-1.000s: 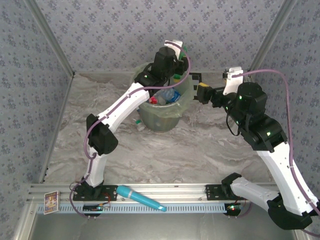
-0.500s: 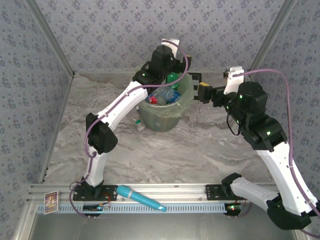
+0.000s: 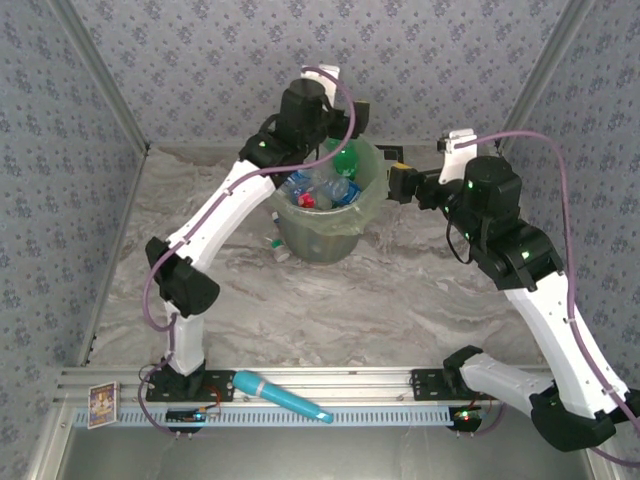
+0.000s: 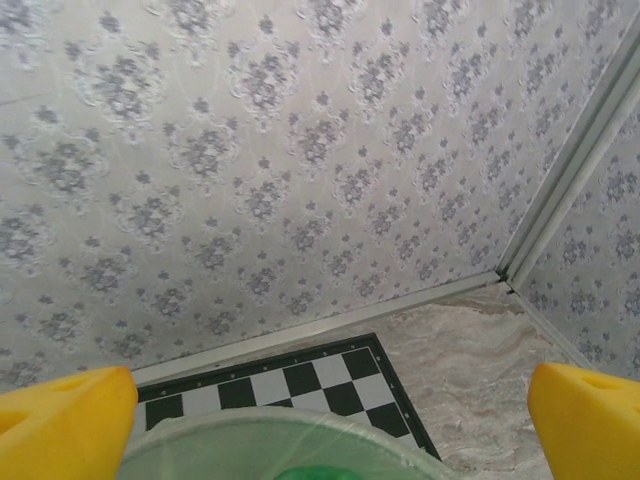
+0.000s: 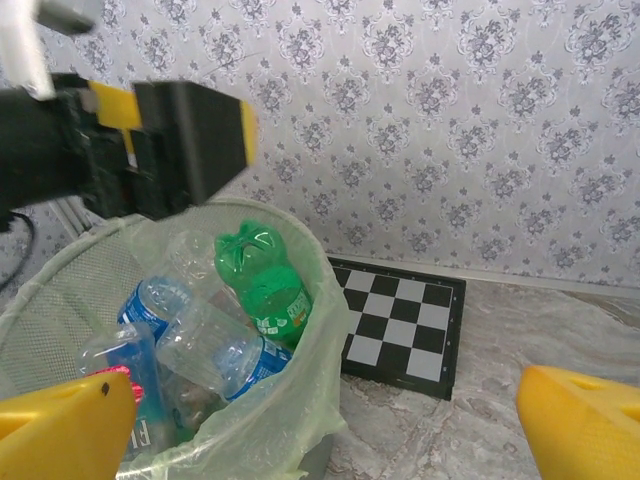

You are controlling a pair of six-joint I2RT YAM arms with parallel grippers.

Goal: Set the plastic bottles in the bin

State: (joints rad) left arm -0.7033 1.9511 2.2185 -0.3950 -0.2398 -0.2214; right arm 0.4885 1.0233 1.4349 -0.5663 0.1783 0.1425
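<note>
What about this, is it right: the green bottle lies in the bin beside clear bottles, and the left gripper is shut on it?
No. The green bottle lies in the bin beside clear bottles, but the left gripper is open and holds nothing; the left wrist view shows its yellow fingers wide apart above the bin.

Plastic bottles inside bin, teal stick on near rail

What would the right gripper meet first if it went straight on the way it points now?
Probably the bin: the open right gripper points at its liner-covered rim, with the plastic bottles just behind. How far off the rim is, I cannot tell.
</note>
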